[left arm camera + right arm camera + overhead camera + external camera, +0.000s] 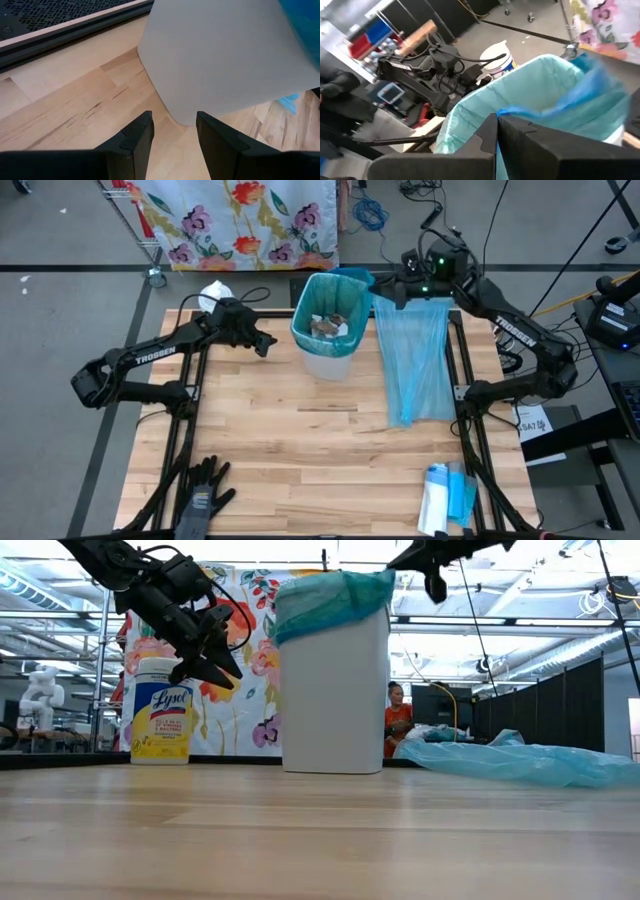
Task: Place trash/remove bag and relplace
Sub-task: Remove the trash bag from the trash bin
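Observation:
A white bin (325, 352) stands at the table's far middle, lined with a teal-blue bag (308, 305) folded over its rim. The trash (330, 326), brown and white scraps, lies inside it. My right gripper (383, 295) is raised at the bin's far right rim and shut on the bag's edge. My left gripper (265, 342) hovers open just left of the bin. In the left wrist view its fingers (135, 137) point at the bin's lower wall (225, 60) without touching it. A second blue bag (415, 365) lies flat on the table right of the bin. My right gripper pinches a thin strip of the bag's folded-over rim (520, 111) between its two shut fingers, at the bin's far right side. The fingers come from the table's right, slanting a little downward. The film runs from the fingertips along the rim, and the rest stays on the bin.
A Lysol wipes tub (213, 295) stands at the far left behind my left arm. Black gloves (200, 495) lie at the near left edge. A packet of blue and white bags (445, 500) lies at the near right. Bare wood (320, 450) spreads in front of the bin.

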You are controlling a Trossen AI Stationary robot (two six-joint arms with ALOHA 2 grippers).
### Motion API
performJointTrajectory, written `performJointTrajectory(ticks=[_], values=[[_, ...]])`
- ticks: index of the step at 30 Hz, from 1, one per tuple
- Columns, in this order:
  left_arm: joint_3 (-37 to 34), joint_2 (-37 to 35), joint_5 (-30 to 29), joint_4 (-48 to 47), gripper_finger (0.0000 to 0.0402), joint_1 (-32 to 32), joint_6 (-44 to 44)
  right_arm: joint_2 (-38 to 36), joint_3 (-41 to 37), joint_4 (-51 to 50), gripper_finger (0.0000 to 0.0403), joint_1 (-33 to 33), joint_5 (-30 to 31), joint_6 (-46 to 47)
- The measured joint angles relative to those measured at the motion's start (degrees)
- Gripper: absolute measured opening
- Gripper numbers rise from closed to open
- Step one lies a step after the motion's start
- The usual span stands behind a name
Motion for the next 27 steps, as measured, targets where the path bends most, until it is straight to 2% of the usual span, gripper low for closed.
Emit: performJointTrajectory(ticks=[4, 10, 16, 24, 27], values=[[0.0, 0.0, 0.0, 0.0, 0.0153, 0.0, 0.4, 0.1, 4.2, -3.7, 0.0, 1.6, 1.6, -1.9], [0.0, 0.0, 0.0, 0.5, 0.0153, 0.0, 0.4, 0.2, 4.9, 0.3, 0.0, 4.7, 1.5, -2.0], [0.0, 0.0, 0.0, 2.0, 0.0153, 0.0, -0.1, 0.2, 4.8, 8.2, 0.0, 5.8, 1.4, -3.0], [0.0, 0.0, 0.0, 2.9, 0.0153, 0.0, -0.1, 0.2, 4.9, 23.9, 0.0, 5.8, 1.3, -1.4], [0.0, 0.0, 0.0, 2.9, 0.0153, 0.0, -0.1, 0.1, 4.9, 25.2, 0.0, 5.8, 1.3, 0.3]])
